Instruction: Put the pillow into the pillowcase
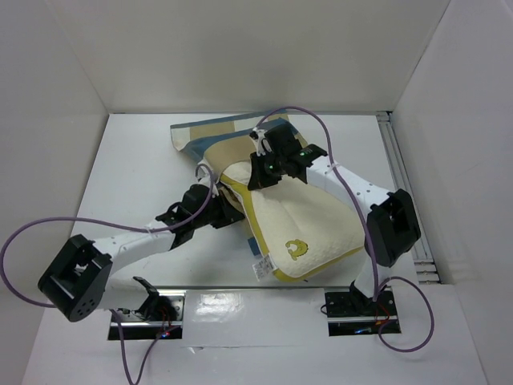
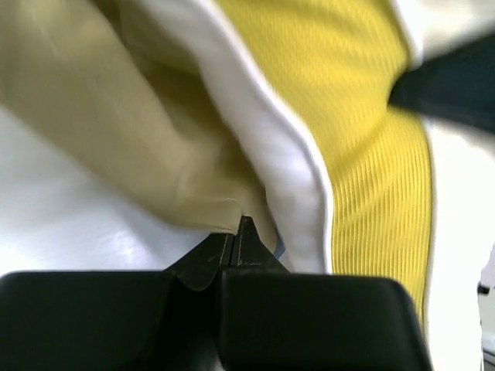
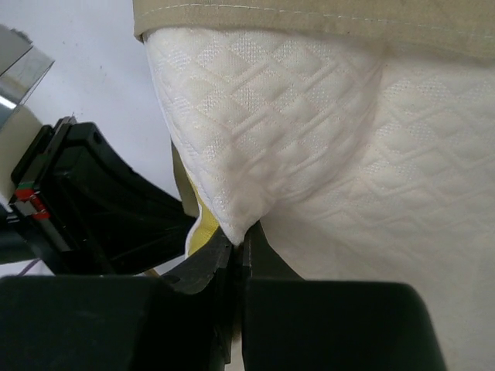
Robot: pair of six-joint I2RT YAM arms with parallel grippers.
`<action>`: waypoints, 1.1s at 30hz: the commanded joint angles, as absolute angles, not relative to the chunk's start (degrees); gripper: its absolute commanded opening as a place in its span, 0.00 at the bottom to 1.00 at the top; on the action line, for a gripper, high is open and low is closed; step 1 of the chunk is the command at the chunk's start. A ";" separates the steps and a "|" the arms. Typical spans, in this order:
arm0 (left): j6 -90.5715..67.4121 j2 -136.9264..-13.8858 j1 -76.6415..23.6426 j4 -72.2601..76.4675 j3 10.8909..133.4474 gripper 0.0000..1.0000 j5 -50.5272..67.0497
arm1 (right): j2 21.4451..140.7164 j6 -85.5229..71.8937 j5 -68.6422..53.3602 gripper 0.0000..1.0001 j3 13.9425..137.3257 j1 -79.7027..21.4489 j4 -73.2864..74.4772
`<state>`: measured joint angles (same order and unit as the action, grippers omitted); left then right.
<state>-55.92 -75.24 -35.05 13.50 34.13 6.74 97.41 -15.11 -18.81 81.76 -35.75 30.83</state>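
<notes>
The cream-yellow pillow (image 1: 309,224) lies in the middle of the table, its emblem corner toward the near edge and its far end under the tan opening of the checked pillowcase (image 1: 210,135). My left gripper (image 1: 215,192) is at the pillow's left side, shut on the pillowcase's tan edge (image 2: 155,147) right next to the pillow's yellow mesh side (image 2: 363,116). My right gripper (image 1: 264,172) is on the pillow's far end, shut on a pinch of its quilted cream cover (image 3: 255,154), just below the pillowcase hem (image 3: 309,19).
White walls close in the table on the left, back and right. A metal rail (image 1: 405,184) runs along the right edge. The left arm's black body (image 3: 93,201) sits close beside my right gripper. Purple cables loop over both arms.
</notes>
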 commanded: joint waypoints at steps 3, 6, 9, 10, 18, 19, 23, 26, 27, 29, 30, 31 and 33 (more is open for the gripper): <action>-57.13 -67.51 -35.86 13.54 29.89 0.00 5.89 | 100.01 -16.35 -20.13 0.00 87.35 -36.91 26.02; -57.13 -64.35 -36.39 11.52 29.18 0.00 5.89 | 101.59 -16.87 -19.60 0.00 87.89 -36.91 25.32; -57.66 -61.97 -36.91 12.12 26.90 0.00 7.03 | 104.75 -17.58 -19.08 0.00 88.41 -36.91 24.79; -58.27 -60.83 -36.91 12.13 26.89 0.00 7.73 | 105.64 -17.58 -18.20 0.00 88.94 -36.91 24.79; -53.62 -55.55 -33.93 6.33 43.64 0.00 15.20 | 110.57 -15.56 -6.60 0.00 120.38 -34.54 35.85; -52.48 -54.94 -33.93 5.81 45.60 0.00 15.90 | 110.57 -15.03 -6.07 0.00 125.02 -35.15 36.47; -51.94 -52.21 -33.40 4.39 47.38 0.00 19.50 | 110.04 -14.50 -7.73 0.00 117.89 -40.67 35.86; -54.48 -47.91 -33.40 5.35 39.58 0.00 21.61 | 114.32 -17.03 -10.18 0.00 102.90 -42.71 29.11; -55.28 -46.42 -33.40 5.36 36.94 0.00 22.14 | 115.82 -17.92 -10.20 0.00 100.48 -42.71 25.87; -57.82 -41.78 -33.40 5.98 29.47 0.00 23.81 | 119.60 -20.72 -12.03 0.00 96.79 -42.19 23.57; -58.53 -40.01 -33.40 5.98 27.44 0.00 23.82 | 120.49 -21.70 -12.65 0.00 95.98 -41.49 20.25; -59.23 -38.34 -33.40 5.98 25.68 0.00 24.86 | 121.28 -22.49 -12.66 0.00 95.98 -41.48 19.26; -60.46 -33.52 -34.01 3.35 22.25 0.00 25.40 | 123.92 -23.90 -13.18 0.00 98.69 -40.96 19.25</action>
